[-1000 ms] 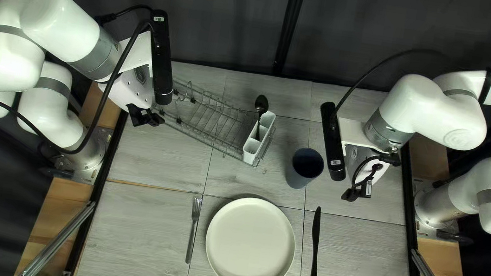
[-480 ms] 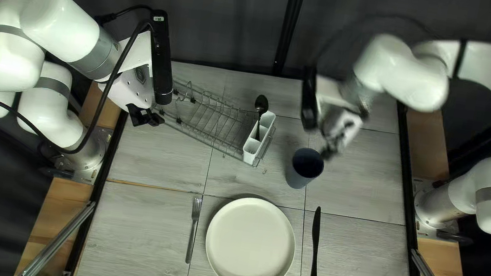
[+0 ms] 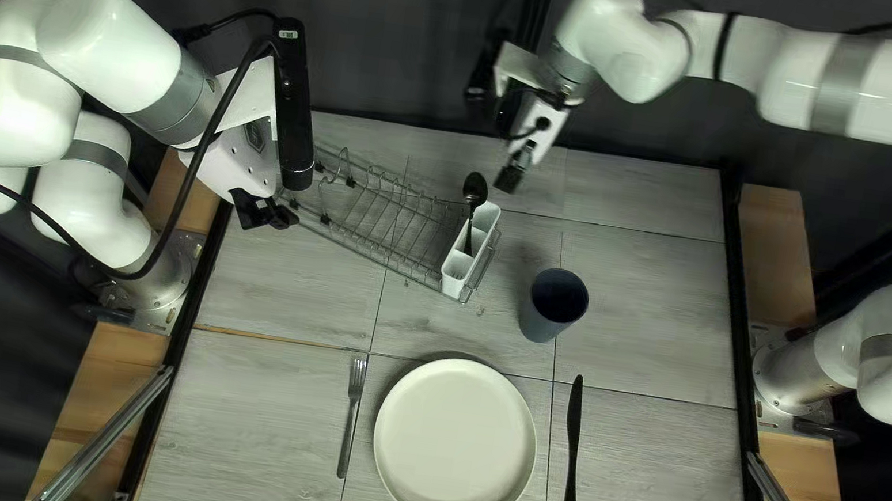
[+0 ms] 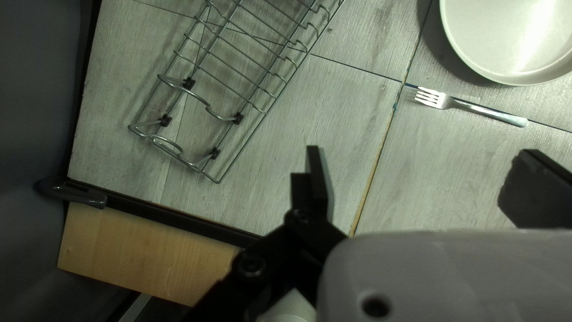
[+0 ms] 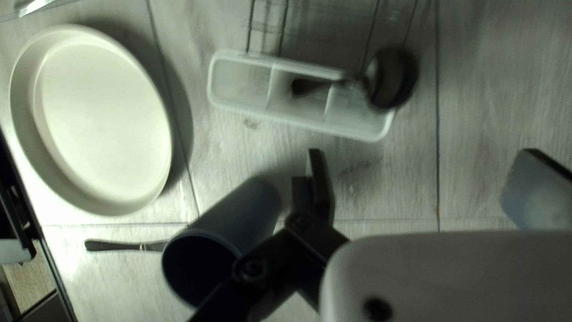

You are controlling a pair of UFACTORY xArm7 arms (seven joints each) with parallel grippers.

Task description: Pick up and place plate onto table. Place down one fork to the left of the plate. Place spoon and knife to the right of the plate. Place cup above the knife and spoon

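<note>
While my left arm (image 3: 119, 53) bends in over the left edge of the tabletop (image 3: 648, 465), its left gripper (image 3: 274, 217) slants down at the end of one wire rack (image 3: 387, 213). My right arm (image 3: 819, 80) stretches beyond the far edge, its right gripper (image 3: 511, 178) tipped down near one spoon (image 3: 475, 187). That spoon stands, bowl up, in the middle compartment of one white holder (image 3: 453, 284). One cup (image 3: 553, 305) stands farther from the near edge than one plate (image 3: 455, 443), which has one fork (image 3: 350, 417) at its left and one knife (image 3: 573, 455) at its right.

In the left wrist view, the left gripper's fingers stand wide apart.

In the right wrist view, the right gripper's fingers are spread too; the holder and spoon lie ahead.
</note>
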